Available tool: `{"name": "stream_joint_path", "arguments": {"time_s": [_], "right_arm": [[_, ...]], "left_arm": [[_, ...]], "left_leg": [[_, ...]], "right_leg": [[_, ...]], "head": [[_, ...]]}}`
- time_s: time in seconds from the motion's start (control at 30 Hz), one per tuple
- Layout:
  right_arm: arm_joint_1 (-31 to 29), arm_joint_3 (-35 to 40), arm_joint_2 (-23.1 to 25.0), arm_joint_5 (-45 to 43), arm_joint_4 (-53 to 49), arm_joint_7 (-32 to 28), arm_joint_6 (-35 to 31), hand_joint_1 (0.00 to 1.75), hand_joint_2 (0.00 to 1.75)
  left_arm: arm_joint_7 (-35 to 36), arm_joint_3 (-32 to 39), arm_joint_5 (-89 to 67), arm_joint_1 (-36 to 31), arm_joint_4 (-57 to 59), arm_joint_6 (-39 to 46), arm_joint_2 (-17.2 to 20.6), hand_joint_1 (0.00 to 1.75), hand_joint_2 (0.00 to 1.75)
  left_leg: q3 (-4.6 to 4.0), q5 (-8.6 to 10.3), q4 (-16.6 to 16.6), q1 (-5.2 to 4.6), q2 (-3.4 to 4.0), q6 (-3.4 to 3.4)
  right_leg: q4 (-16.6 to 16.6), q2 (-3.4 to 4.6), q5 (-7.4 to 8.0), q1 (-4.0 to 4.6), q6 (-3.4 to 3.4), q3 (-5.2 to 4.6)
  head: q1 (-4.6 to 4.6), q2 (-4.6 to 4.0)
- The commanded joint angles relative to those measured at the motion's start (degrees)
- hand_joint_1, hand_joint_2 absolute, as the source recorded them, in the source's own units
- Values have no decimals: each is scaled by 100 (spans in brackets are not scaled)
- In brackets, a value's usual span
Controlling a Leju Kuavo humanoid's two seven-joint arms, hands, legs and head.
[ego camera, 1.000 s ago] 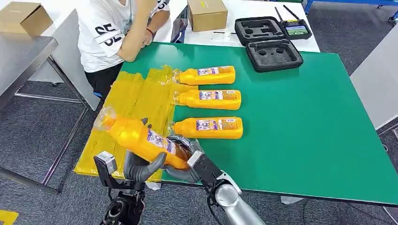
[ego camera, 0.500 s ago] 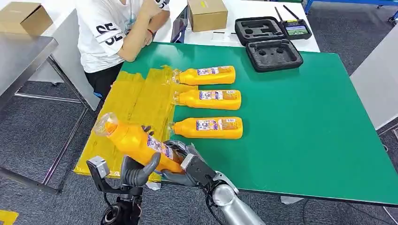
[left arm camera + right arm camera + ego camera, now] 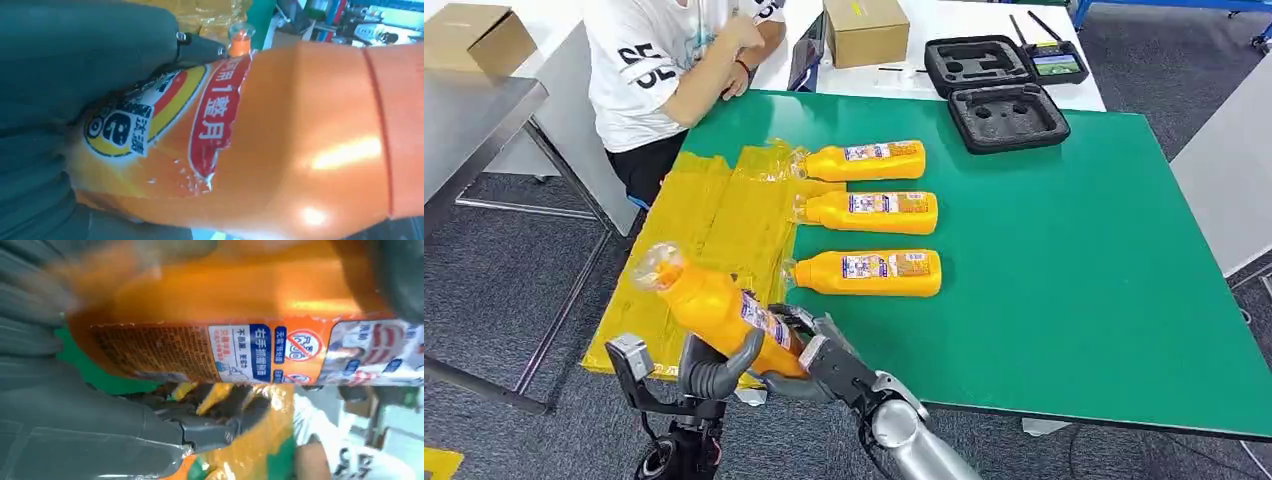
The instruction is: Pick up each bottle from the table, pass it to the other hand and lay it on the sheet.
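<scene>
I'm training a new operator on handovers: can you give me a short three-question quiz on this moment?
1. True or false: both the left hand and the right hand touch the tilted orange plastic bottle.
2. How many orange bottles lie on the green table?
3. Which way does the held bottle's cap point? A) toward the crinkled yellow plastic sheet B) toward the black foam case

Key: 1 true; 2 three; 3 A.

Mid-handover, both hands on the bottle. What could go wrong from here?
1. The left hand grips the tilted bottle around its middle while the right hand lets go near its base; an early release could let it tip cap-first.
2. It hangs over the near edge of the yellow sheet, so a drop may hit the floor.
</scene>
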Motion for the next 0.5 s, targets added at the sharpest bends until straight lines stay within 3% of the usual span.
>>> {"name": "stream_joint_path", "arguments": {"time_s": [0.03, 0.23, 0.4, 0.5], "right_arm": [[16, -11, -129, 78, -127, 123, -309, 0, 0], [162, -59, -370, 274, -1190, 116, -812, 0, 0], [180, -47, -369, 289, -1238, 148, -816, 0, 0], [209, -16, -418, 227, -1658, -42, -1007, 0, 0]], "left_arm": [[-128, -20, -423, -167, -60, 531, 43, 175, 175], [-470, 211, -2052, -311, -44, 2335, 85, 175, 175], [-467, 219, -2055, -320, -52, 2341, 86, 175, 175], [-458, 289, -2628, -503, 69, 2886, 177, 175, 175]], "left_leg": [[22, -9, -1, 1, -5, 7], [17, -8, 3, 1, -11, 7], [13, -3, -3, 0, -7, 4], [21, -8, -1, 1, -7, 6]], "right_leg": [[-4, -11, -10, 4, -8, 26], [-1, -17, -11, 4, -8, 23], [-5, -10, -5, 2, -5, 16], [-4, -12, -10, 3, -8, 26]], "head": [[0, 0], [2, 0], [2, 0], [2, 0]]}}
